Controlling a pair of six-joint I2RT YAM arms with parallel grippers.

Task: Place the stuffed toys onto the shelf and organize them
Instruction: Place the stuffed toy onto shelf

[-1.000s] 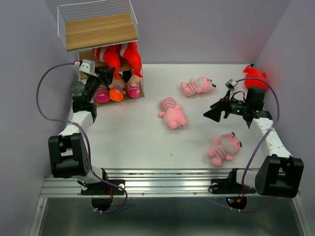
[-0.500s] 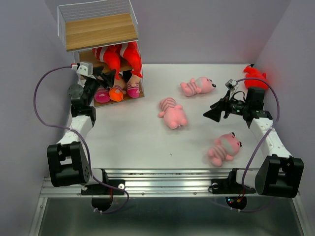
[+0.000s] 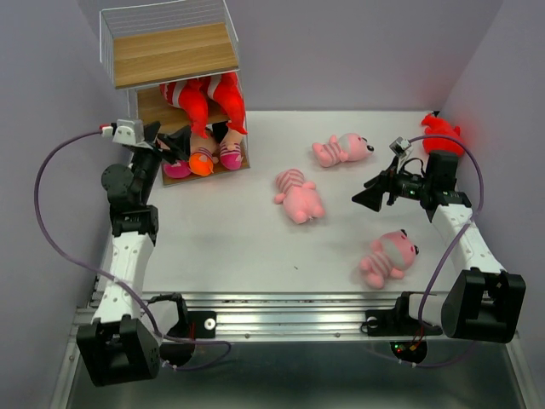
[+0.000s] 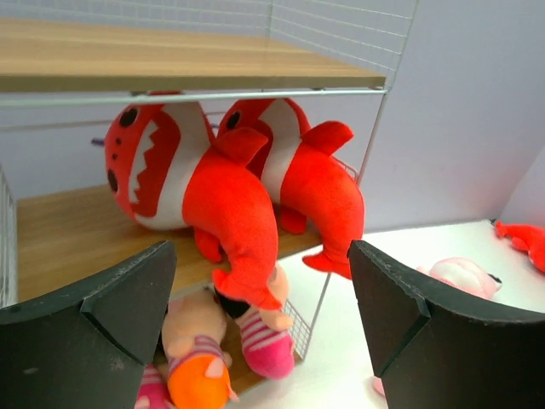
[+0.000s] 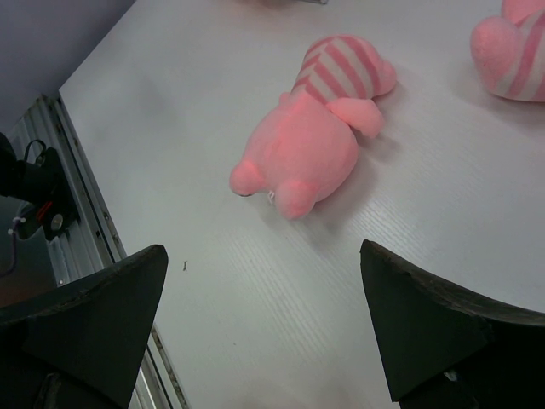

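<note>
The shelf point(image 3: 174, 53) stands at the far left, also in the left wrist view point(image 4: 170, 61). Two red sharks point(image 3: 204, 98) point(image 4: 183, 175) lie on its middle board, tails hanging over the edge. The dolls point(image 3: 202, 160) point(image 4: 260, 341) lie on the bottom board. A third red shark point(image 3: 440, 132) lies at the far right. Three pink striped animals point(image 3: 341, 150) point(image 3: 298, 197) point(image 3: 388, 256) lie on the table. My left gripper point(image 3: 173, 141) point(image 4: 264, 328) is open and empty, just in front of the shelf. My right gripper point(image 3: 372, 195) point(image 5: 264, 328) is open and empty, near the middle animal point(image 5: 311, 145).
The shelf's top board is bare under a white wire cage point(image 3: 162, 19). Purple walls close in on the left, back and right. A metal rail point(image 3: 289, 319) runs along the near table edge. The third shark point(image 4: 521, 239) shows far off in the left wrist view.
My left arm has drawn back from the shelf's bottom tier, swinging up and to the left, jaws open and empty. The right arm and the toys have not moved.
</note>
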